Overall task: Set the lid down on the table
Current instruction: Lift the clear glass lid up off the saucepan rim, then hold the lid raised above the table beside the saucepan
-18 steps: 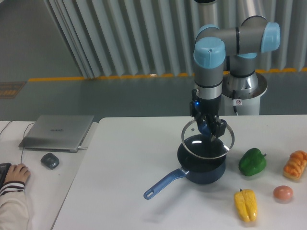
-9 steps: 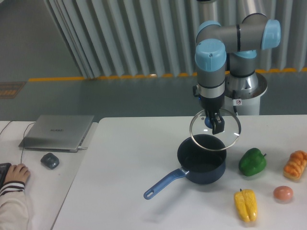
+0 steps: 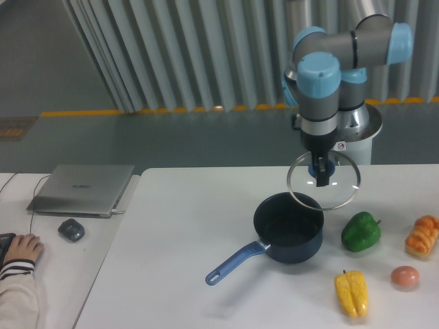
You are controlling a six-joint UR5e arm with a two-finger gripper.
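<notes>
Gripping the lid (image 3: 323, 181) by its knob, the gripper (image 3: 322, 168) should clear the saucepan (image 3: 289, 236), then lower level onto bare table (image 3: 185, 240).

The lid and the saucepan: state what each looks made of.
The lid: clear glass, since the table shows through it, with a thin shiny metal rim. The saucepan: probably metal with a dark blue glossy coating; its handle looks the same blue.

Saucepan (image 3: 289, 236), green pepper (image 3: 361, 232), yellow pepper (image 3: 351, 293) (laptop (image 3: 83, 188) on side desk).
</notes>
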